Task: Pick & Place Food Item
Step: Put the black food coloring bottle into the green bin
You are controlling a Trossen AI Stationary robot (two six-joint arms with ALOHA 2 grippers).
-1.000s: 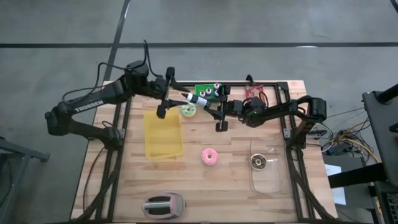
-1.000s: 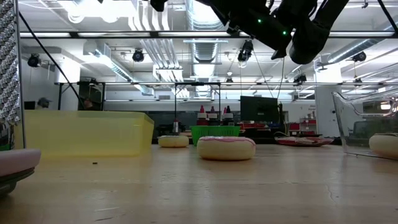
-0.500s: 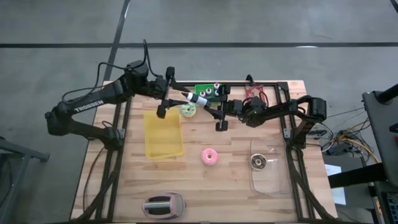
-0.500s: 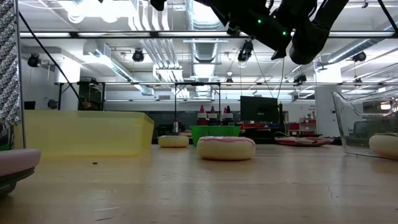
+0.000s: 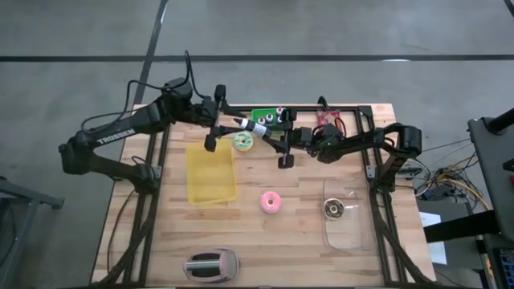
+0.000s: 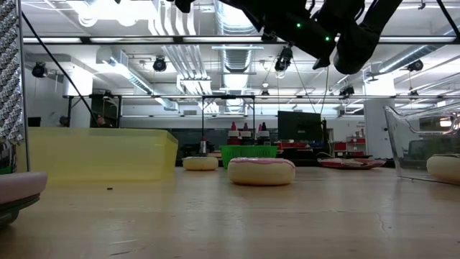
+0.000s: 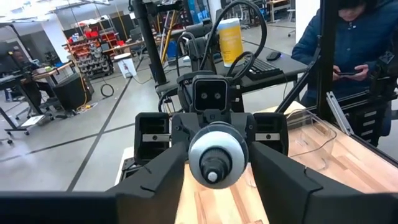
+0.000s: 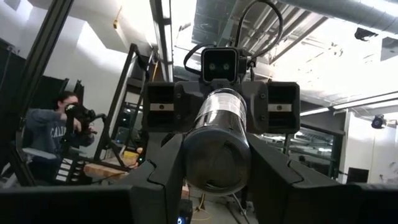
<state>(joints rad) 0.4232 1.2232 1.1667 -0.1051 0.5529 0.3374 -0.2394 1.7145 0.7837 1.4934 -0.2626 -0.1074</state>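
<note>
One bottle between two grippers, above the far bench

- High view: the left arm reaches in from 9 o'clock and the right arm from 3 o'clock. They meet nose to nose over the 12 o'clock part of the bench.
- Left gripper is closing around one end of a small white bottle. Right gripper is clenched on the other end. The bottle lies level between them, off the bench.
- Left wrist view: the bottle's cap end faces the camera, with dark fingers closing in on both its sides.
- Right wrist view: the bottle's flat base faces the camera, gripped on both sides.
- Green-frosted donut sits on the bench just under the bottle, on its 6 o'clock side.
- Yellow bin lies at 9 o'clock of the bench centre. Pink donut sits near the centre, clear of the bin.
- Clear container at 4 o'clock holds a dark donut.
- Toaster stands at the 6 o'clock edge.
- Green tray and a red item sit along the 12 o'clock edge.
- A person in a blue top stands beyond the bench, looking down at a handheld device.
</note>
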